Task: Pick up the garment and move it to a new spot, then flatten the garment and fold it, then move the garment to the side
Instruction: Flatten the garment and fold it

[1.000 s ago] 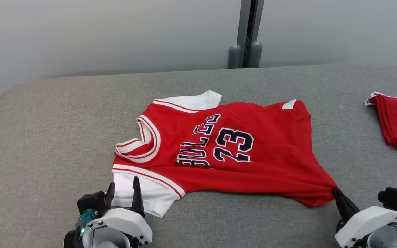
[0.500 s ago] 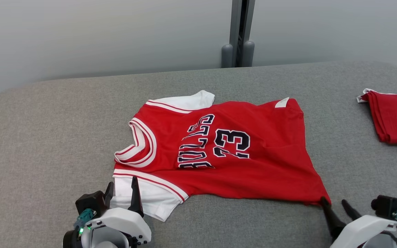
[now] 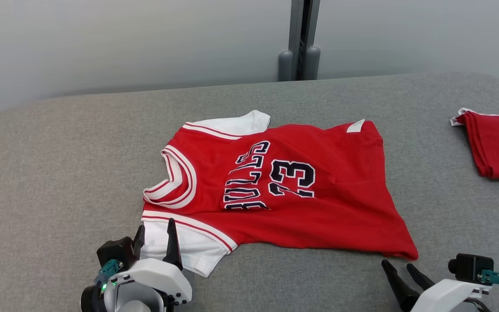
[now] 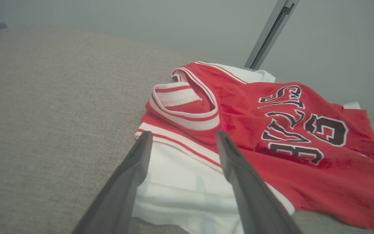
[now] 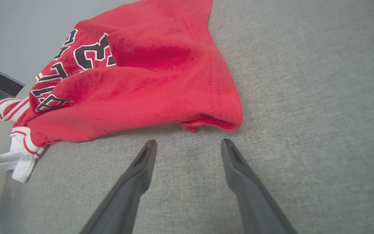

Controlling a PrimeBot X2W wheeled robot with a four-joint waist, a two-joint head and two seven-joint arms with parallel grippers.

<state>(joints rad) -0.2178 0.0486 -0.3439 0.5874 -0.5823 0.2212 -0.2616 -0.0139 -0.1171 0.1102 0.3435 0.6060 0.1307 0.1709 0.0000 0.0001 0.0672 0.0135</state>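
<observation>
Jersey (image 3: 275,186): flat (some wrinkles), unfolded.
Left gripper (image 3: 156,226): spread, over sleeve (image 3: 195,251).
Right gripper (image 3: 396,264): spread, empty.
Remaining: fold, shift aside.

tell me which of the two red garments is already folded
The red garment at the right edge of the table, lying in neat layers. The number 23 jersey lies spread open in the middle.

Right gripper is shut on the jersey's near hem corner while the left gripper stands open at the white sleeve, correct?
Not quite: the right gripper is open and clear of the jersey. The right wrist view shows bare grey surface between it and the hem corner. The left gripper does stand open at the white sleeve.
</observation>
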